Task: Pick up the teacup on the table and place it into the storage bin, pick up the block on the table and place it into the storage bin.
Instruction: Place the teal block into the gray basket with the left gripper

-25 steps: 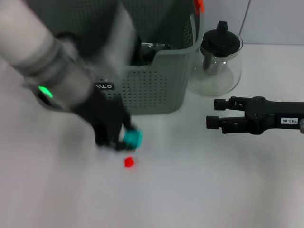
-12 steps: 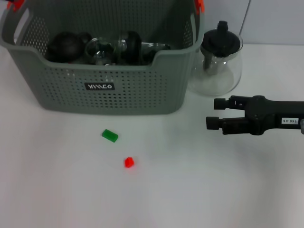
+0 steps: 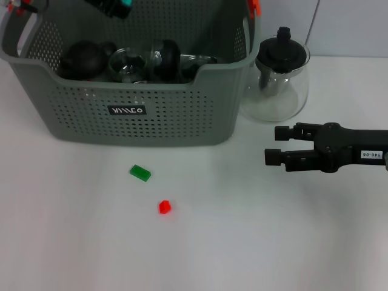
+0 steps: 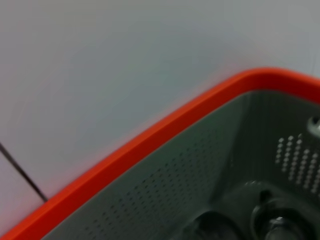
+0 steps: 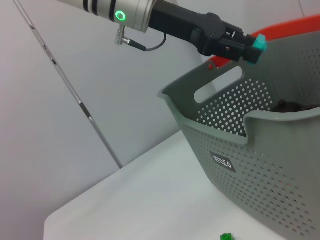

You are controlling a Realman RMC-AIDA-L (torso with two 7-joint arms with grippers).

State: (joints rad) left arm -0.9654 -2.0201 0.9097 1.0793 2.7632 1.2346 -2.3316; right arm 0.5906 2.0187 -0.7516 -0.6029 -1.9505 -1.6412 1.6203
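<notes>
**3 cameras, 1 shared bin**

The head view looks down on the table (image 3: 242, 242) and bin (image 3: 139, 115). The left wrist view sits close over the bin's orange rim (image 4: 150, 140). The right wrist view faces the bin's front from low, farther off.

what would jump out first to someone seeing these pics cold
The big grey-green storage bin fills the far left of the table, packed with dark and glass teaware, with the left gripper above its back rim. Two tiny blocks lie on the white table in front of it, a green block and a red block. A glass teapot stands right of the bin, behind the parked right gripper.
</notes>
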